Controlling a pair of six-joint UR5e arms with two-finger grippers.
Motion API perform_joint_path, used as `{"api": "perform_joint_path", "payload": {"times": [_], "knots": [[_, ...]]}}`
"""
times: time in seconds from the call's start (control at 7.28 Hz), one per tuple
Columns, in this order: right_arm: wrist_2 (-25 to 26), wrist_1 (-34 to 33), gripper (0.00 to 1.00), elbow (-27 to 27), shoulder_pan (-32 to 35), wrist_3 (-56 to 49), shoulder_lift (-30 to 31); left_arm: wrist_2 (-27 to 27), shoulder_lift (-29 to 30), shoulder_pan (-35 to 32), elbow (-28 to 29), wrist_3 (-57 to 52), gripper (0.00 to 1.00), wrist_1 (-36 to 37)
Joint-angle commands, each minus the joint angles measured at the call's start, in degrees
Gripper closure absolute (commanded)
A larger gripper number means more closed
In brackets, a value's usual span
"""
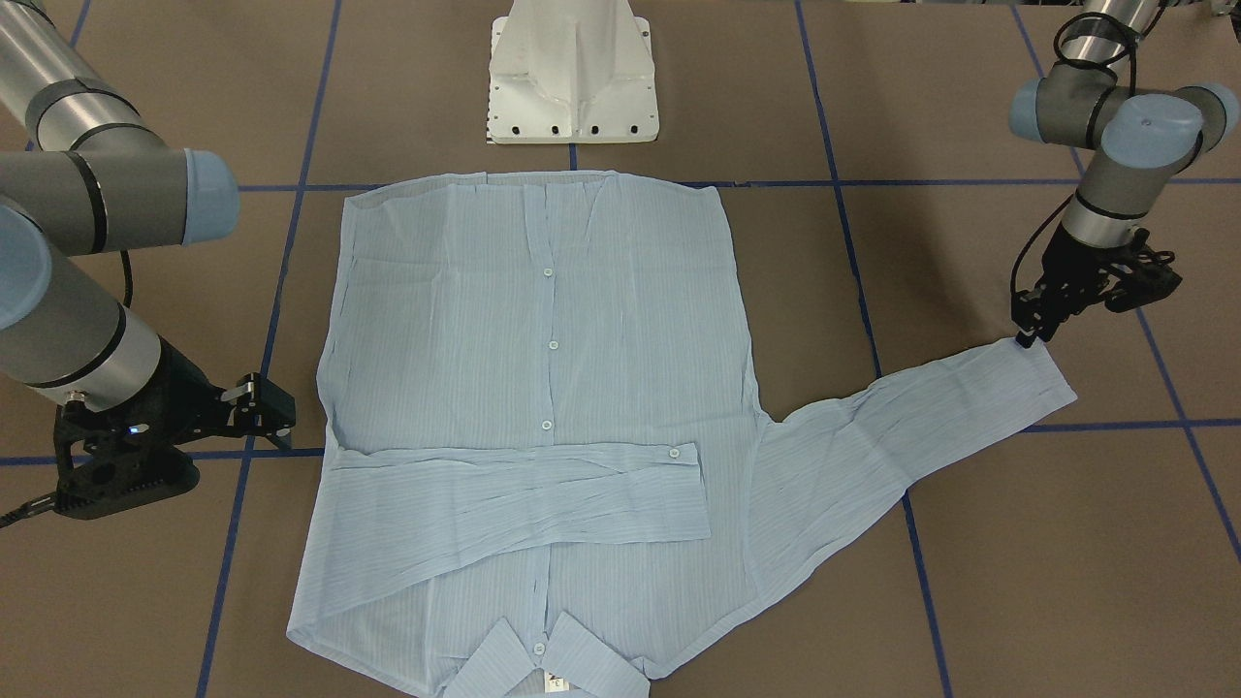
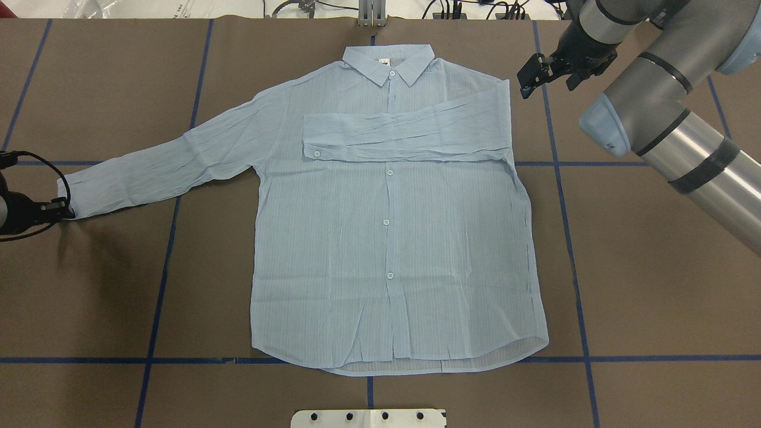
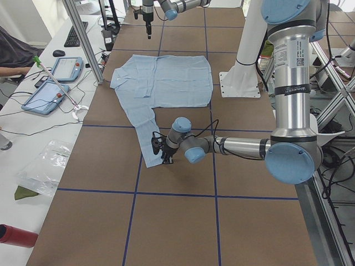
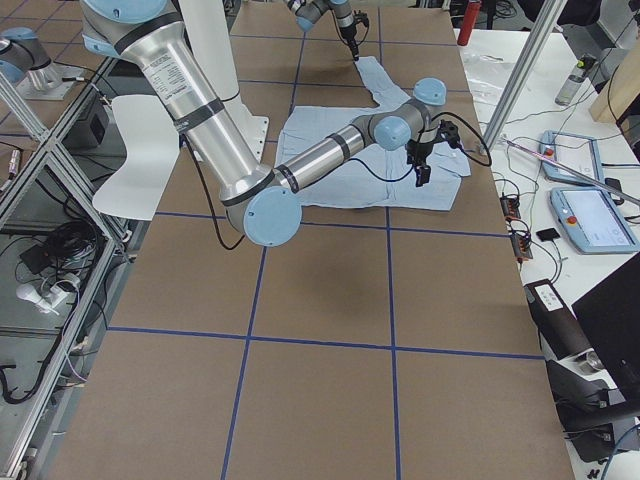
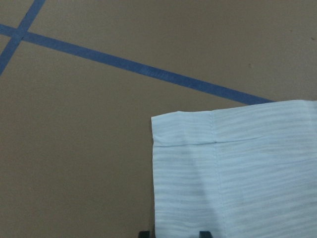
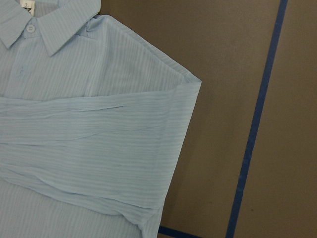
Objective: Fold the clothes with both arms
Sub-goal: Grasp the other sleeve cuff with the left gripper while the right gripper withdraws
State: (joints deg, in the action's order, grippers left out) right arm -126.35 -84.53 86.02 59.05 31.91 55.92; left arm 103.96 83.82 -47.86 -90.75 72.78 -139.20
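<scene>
The light blue shirt [image 2: 386, 238] lies flat and buttoned on the brown table, collar [image 2: 389, 62] at the far edge. One sleeve [image 2: 404, 137] is folded across the chest. The other sleeve [image 2: 166, 160] stretches out toward my left side. My left gripper [image 2: 62, 209] sits at that sleeve's cuff [image 5: 237, 168]. In the left wrist view its fingertips [image 5: 204, 233] stand apart, straddling the cuff's edge, and the cloth lies flat. My right gripper [image 2: 538, 74] hovers open beside the shirt's folded shoulder [image 6: 185, 82], holding nothing.
The white pedestal base [image 1: 572, 78] stands just behind the shirt's hem. Blue tape lines [image 2: 160, 285] cross the brown table. A side bench holds tablets [image 3: 52, 83], a person's arm [image 3: 16, 52] rests there, and a red bottle [image 3: 16, 235] lies near it.
</scene>
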Motion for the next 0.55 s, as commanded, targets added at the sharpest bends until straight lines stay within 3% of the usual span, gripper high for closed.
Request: {"api": "perform_joint_path", "payload": {"times": [0.0, 0.27, 0.41], "knots": [[-0.1, 0.1, 0.0, 0.1, 0.0, -0.3, 0.5, -0.1, 0.0, 0.1, 0.0, 0.0, 0.73, 0.1], [-0.3, 0.1, 0.0, 0.2, 0.0, -0.4, 0.5, 0.0, 0.0, 0.1, -0.7, 0.0, 0.97, 0.1], [-0.3, 0.1, 0.0, 0.2, 0.0, -0.4, 0.5, 0.1, -0.1, 0.0, -1.8, 0.0, 1.0, 0.2]]}}
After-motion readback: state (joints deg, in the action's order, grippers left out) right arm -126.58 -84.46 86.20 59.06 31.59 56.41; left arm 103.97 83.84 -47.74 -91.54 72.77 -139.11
